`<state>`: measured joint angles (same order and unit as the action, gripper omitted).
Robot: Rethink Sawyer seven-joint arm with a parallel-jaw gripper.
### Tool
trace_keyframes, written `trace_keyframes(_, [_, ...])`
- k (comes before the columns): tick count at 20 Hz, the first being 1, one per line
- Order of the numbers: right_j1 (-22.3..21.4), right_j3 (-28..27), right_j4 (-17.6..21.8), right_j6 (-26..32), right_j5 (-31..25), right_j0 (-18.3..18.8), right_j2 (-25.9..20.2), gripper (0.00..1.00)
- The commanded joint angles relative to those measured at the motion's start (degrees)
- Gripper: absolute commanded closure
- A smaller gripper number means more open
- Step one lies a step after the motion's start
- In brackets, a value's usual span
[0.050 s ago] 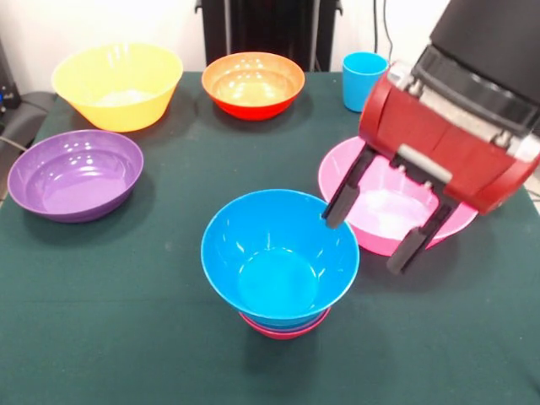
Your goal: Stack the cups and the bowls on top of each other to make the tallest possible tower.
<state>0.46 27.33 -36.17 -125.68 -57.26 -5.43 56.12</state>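
Green table (126, 337), tower (280, 261), open-fingered tool (371, 238)

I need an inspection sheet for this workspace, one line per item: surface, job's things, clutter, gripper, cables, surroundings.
Surface: dark green table cloth, flat, no spills seen.
Job's things: tower at centre front, medium blue bowl on top, magenta-red rim at its base; yellow bowl, orange-red bowl, purple bowl and pink bowl stand single; light blue cup upright at the back.
Clutter: nothing seen.
Gripper: gripper open, fingers empty, over the pink bowl, beside the tower.
Cables: dark cable on the back wall; a thin one at the left edge.
Surroundings: white wall, black stand behind the table.
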Motion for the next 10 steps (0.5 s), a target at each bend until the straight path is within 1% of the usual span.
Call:
trace_keyframes(1, [-3.4,8.0,1.9,-4.5,-7.7,-3.4,-7.7,0.00])
trace_keyframes(4, [-4.6,10.9,2.3,-5.7,-6.1,-5.0,-8.3,0.00])
trace_keyframes(6, [-5.9,14.0,2.8,-5.6,-4.4,-6.2,-9.1,0.00])
trace_keyframes(10, [-9.4,22.1,3.8,-5.0,-0.4,-9.6,-10.8,0.00])
